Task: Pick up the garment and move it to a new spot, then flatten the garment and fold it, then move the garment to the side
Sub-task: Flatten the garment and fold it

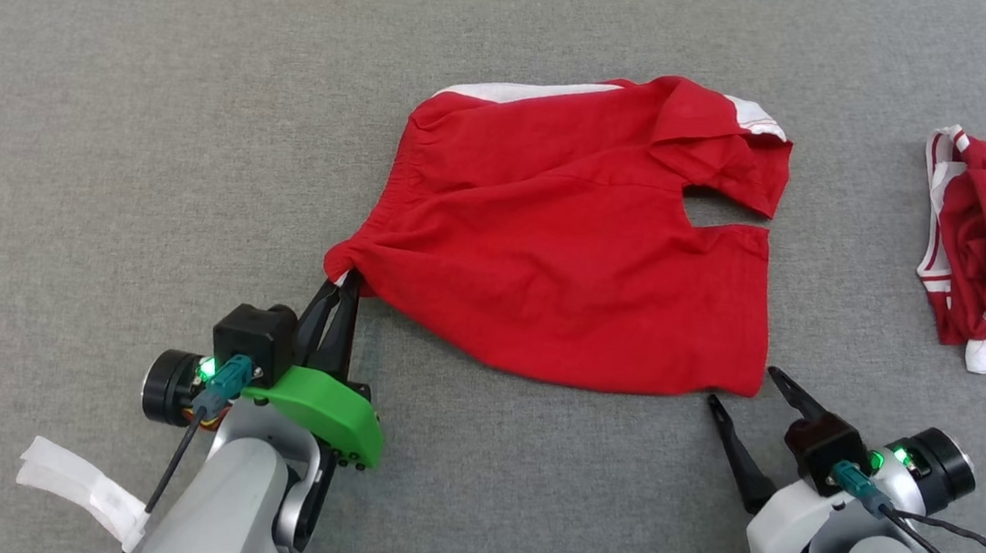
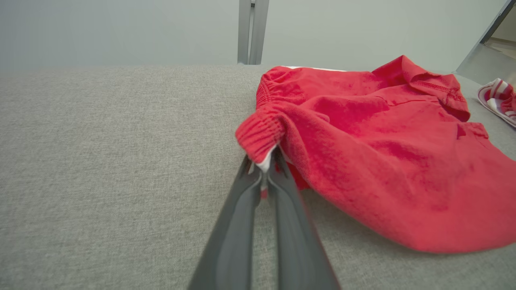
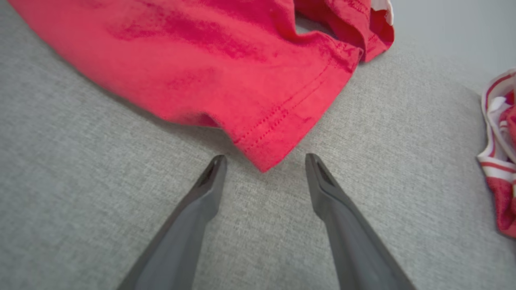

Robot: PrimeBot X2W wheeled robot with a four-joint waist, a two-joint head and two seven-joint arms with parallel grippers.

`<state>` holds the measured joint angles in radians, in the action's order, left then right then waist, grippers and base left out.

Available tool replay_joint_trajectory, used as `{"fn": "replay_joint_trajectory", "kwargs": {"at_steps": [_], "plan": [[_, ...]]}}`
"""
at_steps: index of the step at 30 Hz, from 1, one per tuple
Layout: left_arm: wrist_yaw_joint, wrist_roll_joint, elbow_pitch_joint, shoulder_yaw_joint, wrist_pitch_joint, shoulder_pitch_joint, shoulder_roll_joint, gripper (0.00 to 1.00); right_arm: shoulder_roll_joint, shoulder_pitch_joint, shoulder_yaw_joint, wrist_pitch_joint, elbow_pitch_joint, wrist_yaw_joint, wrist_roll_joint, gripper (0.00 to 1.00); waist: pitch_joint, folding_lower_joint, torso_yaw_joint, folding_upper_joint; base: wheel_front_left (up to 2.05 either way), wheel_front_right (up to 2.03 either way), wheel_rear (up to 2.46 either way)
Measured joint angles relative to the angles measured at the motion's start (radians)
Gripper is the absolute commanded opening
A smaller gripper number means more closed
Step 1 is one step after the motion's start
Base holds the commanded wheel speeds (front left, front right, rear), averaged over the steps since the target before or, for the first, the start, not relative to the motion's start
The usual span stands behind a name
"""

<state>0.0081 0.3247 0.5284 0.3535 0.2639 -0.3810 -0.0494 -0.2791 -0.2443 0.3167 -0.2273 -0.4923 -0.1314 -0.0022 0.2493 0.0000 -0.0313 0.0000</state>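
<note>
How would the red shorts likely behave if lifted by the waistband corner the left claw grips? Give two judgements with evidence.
Probably floppy: the red shorts bunch and wrinkle where the left claw pinches them, so they would likely dangle. Probably light: the cloth looks thin and lies nearly flat on the grey surface.

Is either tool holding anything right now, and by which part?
The left tool is shut on the red shorts at a bunched waistband corner. The right tool is open by the hem corner, holding nothing.
</note>
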Motion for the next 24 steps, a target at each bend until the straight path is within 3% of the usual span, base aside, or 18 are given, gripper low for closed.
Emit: {"fn": "replay_joint_trajectory", "kwargs": {"at_steps": [13,14,15,16,24], "plan": [[0.006,0.008,0.0,0.024,0.0,-0.014,0.0,0.0,-0.019,-0.152,0.114,-0.021,-0.157,0.0,0.008,1.0,0.016,0.0,0.031,0.0,0.0,0.0,0.0],[0.007,0.008,0.0,0.025,0.0,-0.014,0.0,0.0,-0.019,-0.161,0.128,-0.022,-0.171,0.0,0.016,0.69,0.016,0.0,0.032,0.0,0.0,0.0,0.0],[0.007,0.009,0.0,0.026,0.0,-0.015,0.0,0.0,-0.02,-0.17,0.142,-0.022,-0.184,0.0,0.02,0.29,0.016,0.0,0.033,0.0,0.0,0.0,0.0],[0.007,0.009,0.0,0.026,0.0,-0.015,0.0,0.0,-0.021,-0.176,0.15,-0.022,-0.192,0.001,0.025,0.0,0.015,0.0,0.033,0.0,0.0,0.0,0.0],[0.003,-0.007,-0.002,0.002,0.0,-0.012,0.0,0.0,-0.019,-0.195,0.196,-0.024,-0.236,0.0,0.128,0.0,-0.014,0.0,0.026,0.0,0.0,0.0,0.0]]}}
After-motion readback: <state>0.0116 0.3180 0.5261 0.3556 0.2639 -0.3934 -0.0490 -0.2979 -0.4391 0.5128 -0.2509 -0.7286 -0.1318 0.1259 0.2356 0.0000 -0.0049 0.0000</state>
